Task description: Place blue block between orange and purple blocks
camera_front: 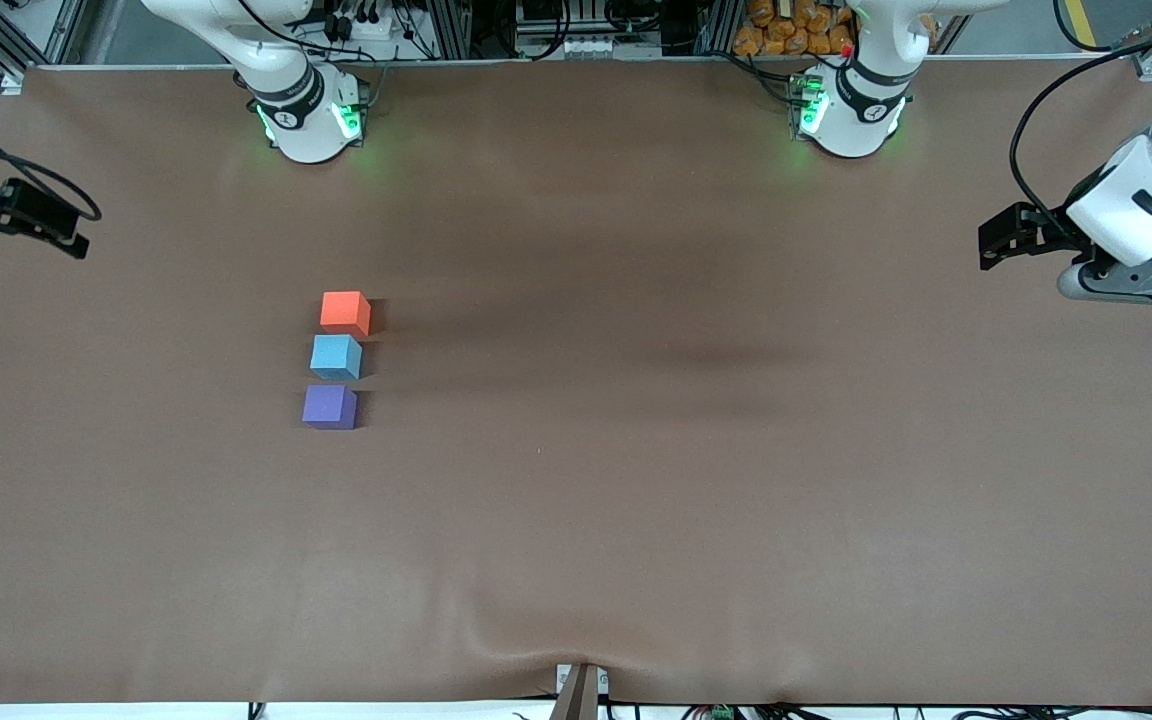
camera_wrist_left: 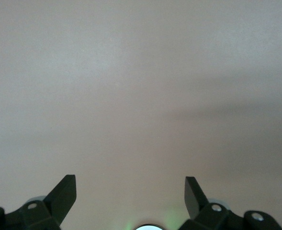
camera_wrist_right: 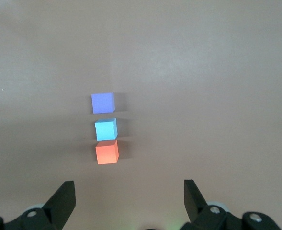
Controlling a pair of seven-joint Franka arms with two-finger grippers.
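The orange block, the blue block and the purple block stand in a short line on the brown table, toward the right arm's end. The blue block is in the middle, with the orange one farthest from the front camera and the purple one nearest. Small gaps separate them. The right wrist view shows the same line: purple, blue, orange. My right gripper is open and empty, raised over the table's edge at the right arm's end. My left gripper is open and empty, raised over the left arm's end.
The brown mat covers the whole table. The two arm bases stand along the edge farthest from the front camera. The left wrist view shows only bare mat between the open fingers.
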